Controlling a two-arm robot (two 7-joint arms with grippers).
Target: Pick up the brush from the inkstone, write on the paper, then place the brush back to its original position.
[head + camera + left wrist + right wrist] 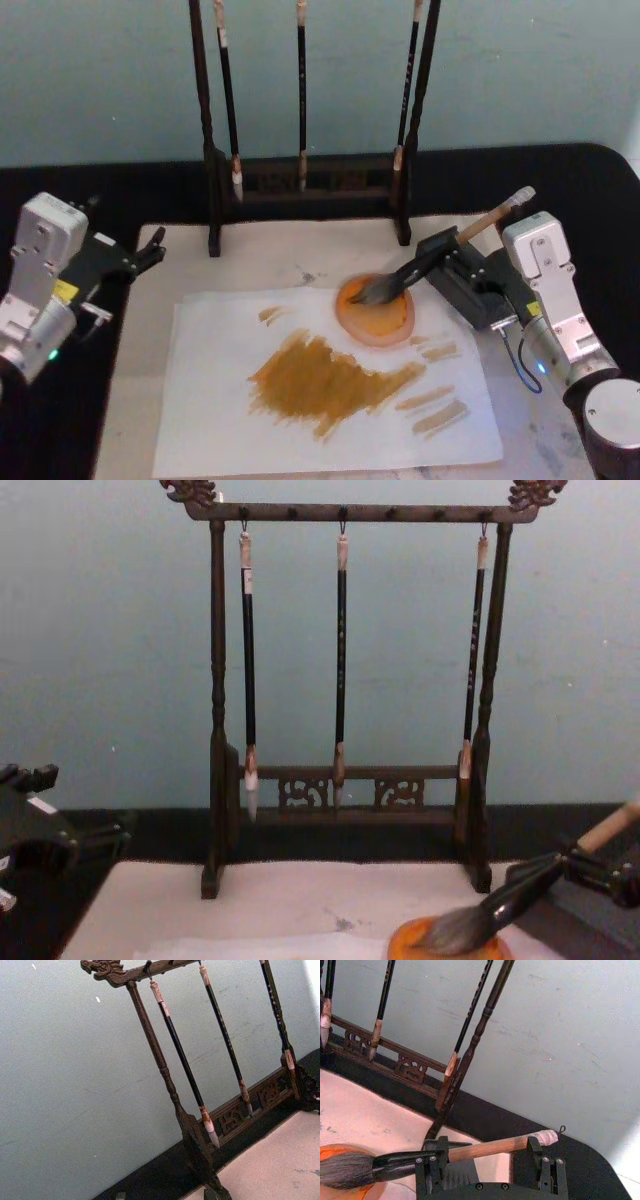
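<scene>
A cream mat (140,400) covers the middle of the dark table (600,180), and on it lies the paper (210,420), a white sheet streaked with a broad ochre-brown patch at its centre and several shorter strokes toward its 4 o'clock corner. At the mat's 12 o'clock edge stands a dark wooden brush rack (215,730) with carved ends, three thin dark brushes (341,670) hanging from its top bar. An orange inkstone dish (376,310) rests at the paper's upper edge, toward 1 o'clock from the large stain. The right gripper (452,262), at about 3 o'clock on the mat, has its black jaws open at the brush (440,252) around the junction of the black ferrule and tan handle; in the right wrist view the handle passes between the two finger blocks (432,1162). The brush's long axis runs on a diagonal in the head view, handle end raised toward 1 o'clock and the grey-brown tuft pointing down toward 7 o'clock, its hairs over the orange dish, at or just above its surface. In the chest view the tuft (450,932) meets the dish's rim. The left gripper (150,250) is off the mat's 9 o'clock side, over the dark table, well apart from the paper, its fingers wide open and holding nothing.
</scene>
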